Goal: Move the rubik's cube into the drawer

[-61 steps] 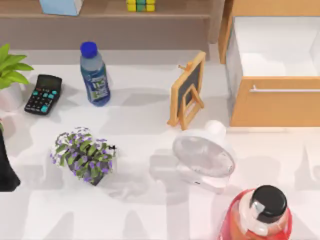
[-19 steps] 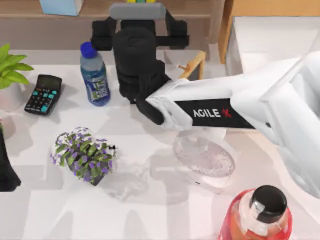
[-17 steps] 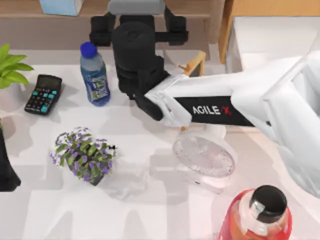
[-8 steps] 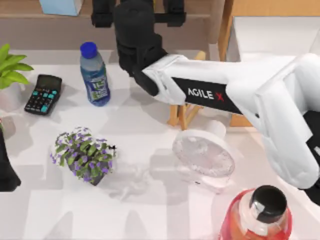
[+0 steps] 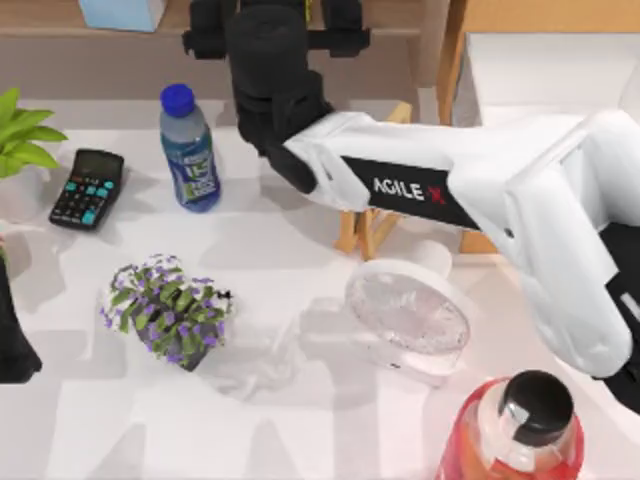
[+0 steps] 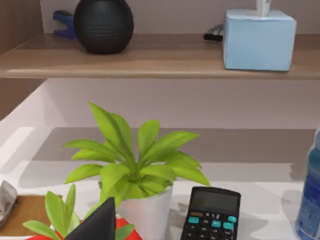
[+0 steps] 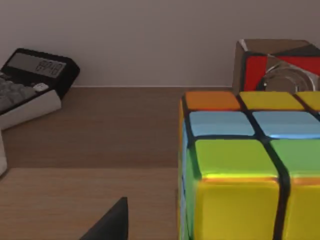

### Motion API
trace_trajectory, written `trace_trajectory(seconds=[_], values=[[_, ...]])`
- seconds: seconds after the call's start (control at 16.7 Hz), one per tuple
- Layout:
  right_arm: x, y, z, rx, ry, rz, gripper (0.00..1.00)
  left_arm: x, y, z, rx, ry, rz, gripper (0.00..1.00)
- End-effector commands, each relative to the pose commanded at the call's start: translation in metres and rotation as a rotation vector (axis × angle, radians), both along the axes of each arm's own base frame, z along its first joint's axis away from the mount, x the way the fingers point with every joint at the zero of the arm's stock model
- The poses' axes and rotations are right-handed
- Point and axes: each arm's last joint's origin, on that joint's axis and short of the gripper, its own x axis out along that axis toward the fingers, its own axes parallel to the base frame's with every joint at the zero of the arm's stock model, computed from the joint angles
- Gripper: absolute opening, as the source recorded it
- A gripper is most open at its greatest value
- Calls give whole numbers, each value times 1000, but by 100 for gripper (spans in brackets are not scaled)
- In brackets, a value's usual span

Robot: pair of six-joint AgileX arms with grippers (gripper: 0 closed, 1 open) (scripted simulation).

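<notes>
My right gripper is at the shelf, twelve o'clock, by the cube. I cannot tell its grip. Left arm parked at nine

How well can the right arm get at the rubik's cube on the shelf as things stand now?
Probably well. The right gripper is already over the shelf, and the right wrist view shows the rubik's cube close ahead with bare shelf wood before it.
</notes>
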Motion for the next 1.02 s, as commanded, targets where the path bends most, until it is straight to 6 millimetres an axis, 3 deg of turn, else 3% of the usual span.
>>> trace_trajectory(seconds=[0.6, 1.02], values=[[0, 0, 0, 0, 0, 0, 2, 0, 0, 0, 0, 0, 0, 100], [0, 0, 0, 0, 0, 0, 0, 0, 0, 0, 0, 0, 0, 100]])
